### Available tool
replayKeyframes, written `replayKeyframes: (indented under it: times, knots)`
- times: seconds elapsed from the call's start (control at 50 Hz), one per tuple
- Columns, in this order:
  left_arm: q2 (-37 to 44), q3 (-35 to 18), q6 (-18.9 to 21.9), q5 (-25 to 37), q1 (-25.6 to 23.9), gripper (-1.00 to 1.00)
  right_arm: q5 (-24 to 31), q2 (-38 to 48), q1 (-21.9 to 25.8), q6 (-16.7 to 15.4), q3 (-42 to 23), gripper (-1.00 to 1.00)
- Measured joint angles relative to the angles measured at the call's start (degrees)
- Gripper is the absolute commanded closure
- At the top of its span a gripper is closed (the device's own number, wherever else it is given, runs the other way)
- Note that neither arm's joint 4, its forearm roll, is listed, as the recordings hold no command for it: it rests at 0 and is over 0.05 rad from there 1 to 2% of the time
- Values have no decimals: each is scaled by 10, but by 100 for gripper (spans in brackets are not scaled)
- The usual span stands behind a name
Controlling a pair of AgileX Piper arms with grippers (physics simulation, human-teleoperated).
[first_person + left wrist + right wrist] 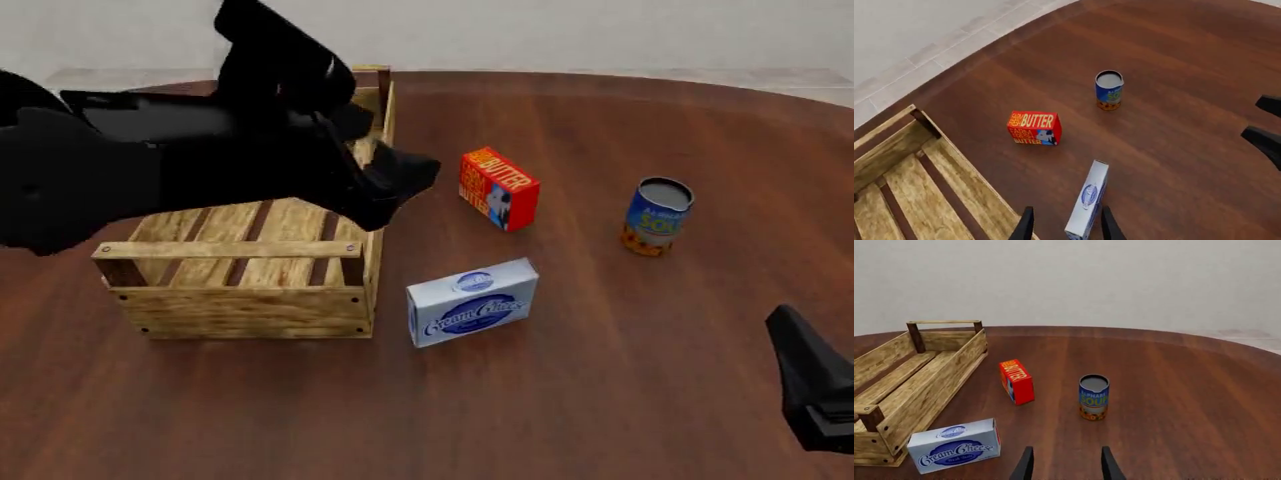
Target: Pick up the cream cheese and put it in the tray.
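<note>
Tray (pixel 238 300) at left, nothing inside that I can see; my left arm hides part of it. My left gripper (pixel 1066 226) hangs above, jaws released, gripping nothing. Cream cheese (pixel 473 302) stands on the surface just beside the tray's right wall, apart from both grippers. Further right: butter box (pixel 499 188), can (pixel 658 216). Right gripper (pixel 1066 465) low at right, jaws also released. Judgement: pick and placing both remain.

**Dark wood table, four things on it**

Round-edged table (pixel 641 380) bearing the tray (pixel 240 300), the cream cheese (pixel 473 301) just beside the tray's near right corner, butter box (pixel 499 188) farther back, soup can (pixel 657 216) to the right.
</note>
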Motion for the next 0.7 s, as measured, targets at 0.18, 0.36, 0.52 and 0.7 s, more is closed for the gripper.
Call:
replayKeyframes:
  times: [0.18, 0.36, 0.52, 0.7]
  knots:
    - [39, -22, 16, 16, -10, -100, 0, 0, 0, 0, 0, -100]
    - [70, -46, 33, 38, -18, -100, 0, 0, 0, 0, 0, -100]
    - [97, -70, 49, 61, -24, -100, 0, 0, 0, 0, 0, -100]
    - [127, -88, 61, 80, -29, -100, 0, 0, 0, 0, 0, -100]
